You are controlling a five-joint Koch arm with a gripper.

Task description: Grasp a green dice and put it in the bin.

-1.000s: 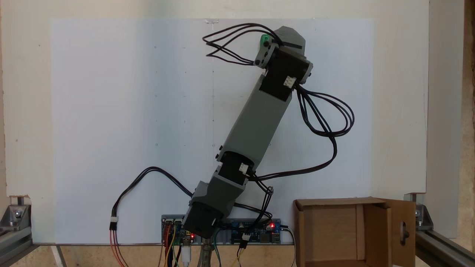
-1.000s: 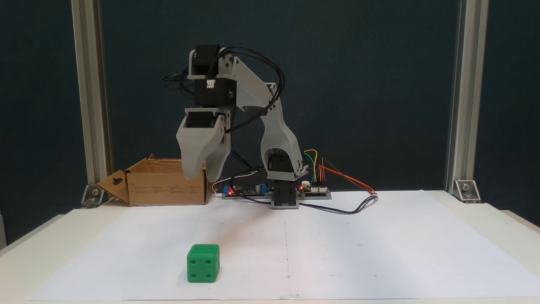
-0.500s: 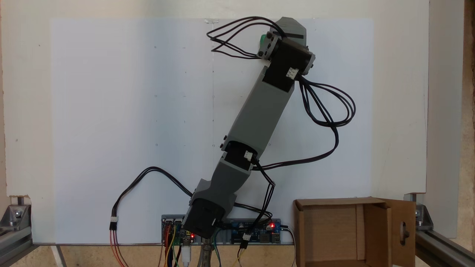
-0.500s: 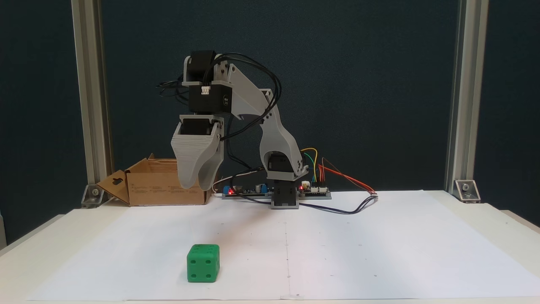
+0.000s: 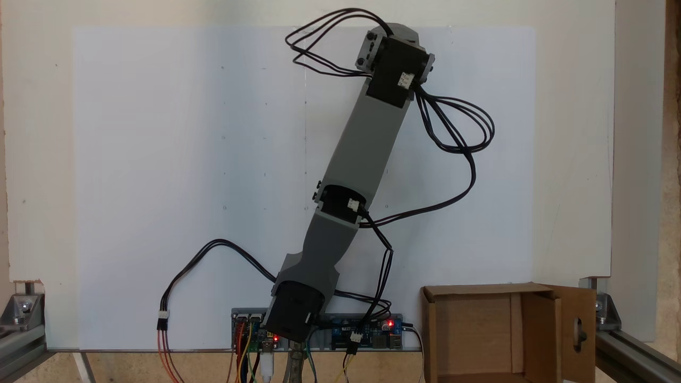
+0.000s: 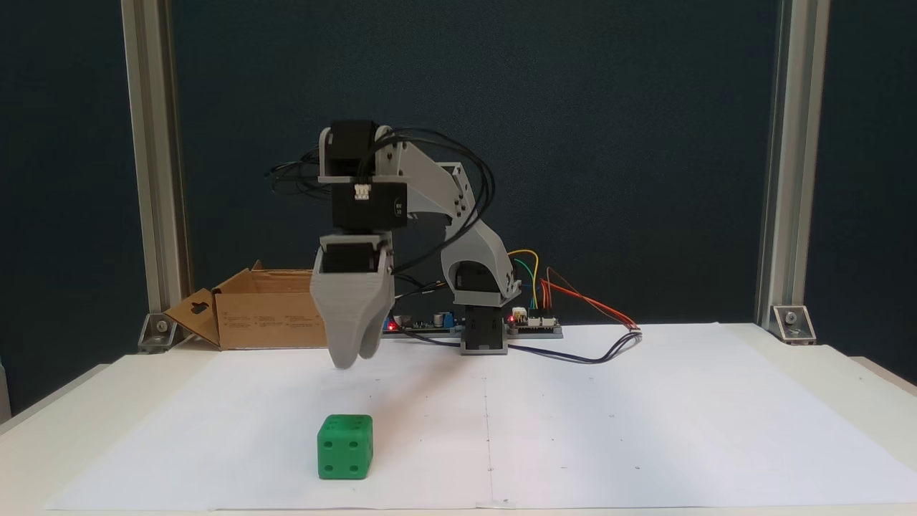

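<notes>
The green dice (image 6: 345, 446) sits on the white paper near the table's front edge, left of centre in a fixed view. My gripper (image 6: 356, 360) hangs point-down above and a little behind it, clear of it, with nothing seen between the jaws. The two grey jaws overlap from this side, so the gap between them cannot be judged. From above, the wrist motor (image 5: 398, 72) covers the jaws. The bin (image 6: 279, 312) is a brown cardboard box by the left post, top open, and its keyhole flap (image 5: 577, 332) folds outward.
The arm's base and circuit boards (image 6: 494, 326) stand at the back centre, with black cables looping out from the arm (image 5: 468, 138). Aluminium posts (image 6: 147, 172) stand at both back corners. White paper (image 6: 645, 430) covers the table.
The gripper has come down and shifted right in the front view, now close above the dice. From above, the wrist has swung left over the dice. The dice has not moved.
</notes>
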